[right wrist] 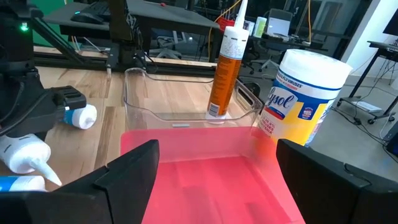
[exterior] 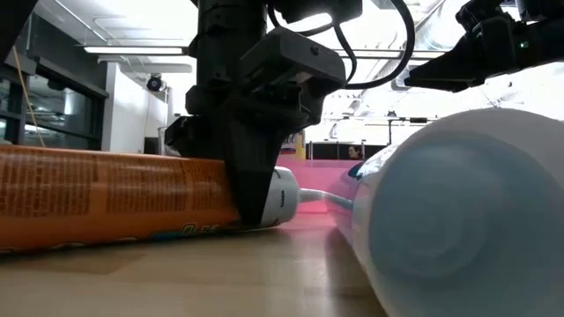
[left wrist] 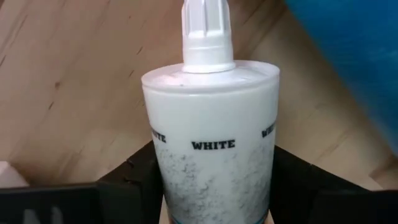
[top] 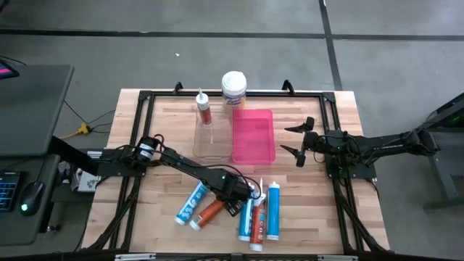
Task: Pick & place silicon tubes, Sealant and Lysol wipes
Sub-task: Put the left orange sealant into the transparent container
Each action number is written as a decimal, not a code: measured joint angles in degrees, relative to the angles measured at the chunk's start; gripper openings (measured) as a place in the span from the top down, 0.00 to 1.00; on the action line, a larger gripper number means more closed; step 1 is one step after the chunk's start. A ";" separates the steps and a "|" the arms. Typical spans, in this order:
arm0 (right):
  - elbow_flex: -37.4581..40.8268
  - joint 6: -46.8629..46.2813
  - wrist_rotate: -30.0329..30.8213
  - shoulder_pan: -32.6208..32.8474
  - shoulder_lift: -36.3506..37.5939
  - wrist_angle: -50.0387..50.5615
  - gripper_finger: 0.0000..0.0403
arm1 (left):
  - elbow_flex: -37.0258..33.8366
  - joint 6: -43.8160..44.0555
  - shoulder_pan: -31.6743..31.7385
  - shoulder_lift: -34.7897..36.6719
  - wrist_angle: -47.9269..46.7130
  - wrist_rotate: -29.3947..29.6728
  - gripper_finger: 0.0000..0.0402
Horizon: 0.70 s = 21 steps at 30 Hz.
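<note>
The left gripper (top: 233, 190) was down among the cartridges lying at the near middle of the table. Its fingers (left wrist: 134, 177) stood on either side of a white-ended cartridge (left wrist: 211, 149), the pads close against the barrel; whether full clamping pressure was on could not be told. The low view showed the same gripper (exterior: 256, 189) planted on the board with the white end of that cartridge beside it and its orange barrel (exterior: 106, 198) lying off to one side.

In the wrist view the barrel ran straight ahead between the fingers, nozzle pointing away. The long axis therefore lay across the jaw's closing line, which in my judgement suits a lift.

The clear bin (top: 211, 138) and the pink bin (top: 253, 135) sat beyond, toward the far side. One orange cartridge (top: 204, 110) stood upright in the clear bin. The Lysol wipes (top: 233, 89) stood upright at the far edge, just beyond the bins.

The right gripper (top: 299, 142) hung wide open and empty, just right of the pink bin, and was the nearer arm to the wipes.
</note>
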<state>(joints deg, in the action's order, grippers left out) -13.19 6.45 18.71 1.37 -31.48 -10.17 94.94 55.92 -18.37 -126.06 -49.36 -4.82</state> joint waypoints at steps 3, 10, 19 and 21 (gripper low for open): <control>0.00 0.00 -0.01 0.01 0.01 0.00 0.20 | -0.02 -0.50 0.00 0.00 0.09 0.02 0.51; 0.00 0.01 0.01 0.01 0.02 0.00 0.20 | -0.02 -1.67 0.00 0.00 -0.17 0.25 0.51; 0.00 -0.01 -0.01 -0.01 0.01 0.00 0.20 | -0.02 -6.22 -0.46 0.00 -0.35 -0.83 0.51; 0.00 0.01 -0.01 0.01 0.00 0.00 0.20 | -0.02 -6.23 -0.60 0.00 -0.35 -0.94 0.51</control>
<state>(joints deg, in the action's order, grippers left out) -13.19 6.46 18.70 1.39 -31.48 -10.17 94.91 49.69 -18.97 -126.06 -49.71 -5.76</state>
